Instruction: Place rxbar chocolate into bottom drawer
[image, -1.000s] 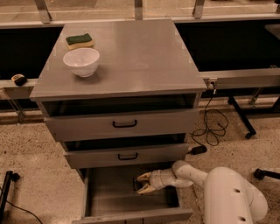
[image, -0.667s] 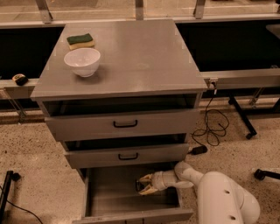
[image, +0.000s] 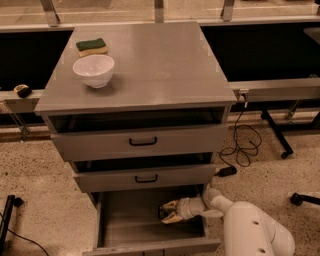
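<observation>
The bottom drawer (image: 125, 220) of the grey cabinet is pulled open, a wide plain grey tray. My gripper (image: 167, 212) reaches in from the right and sits low over the drawer's right half. A small dark bar, the rxbar chocolate (image: 163, 212), shows between the pale fingers (image: 171, 204), just above the drawer floor. The gripper is opening around it. My white arm (image: 250, 230) fills the lower right corner.
The top drawer (image: 143, 141) and middle drawer (image: 146, 178), both with black handles, stand slightly open above the gripper. A white bowl (image: 93, 70) and a green-and-yellow sponge (image: 91, 46) sit on the cabinet top. Black cables (image: 240, 145) lie on the floor at right.
The gripper with the bar has sunk slightly lower in the bottom drawer. Nothing else has moved.
</observation>
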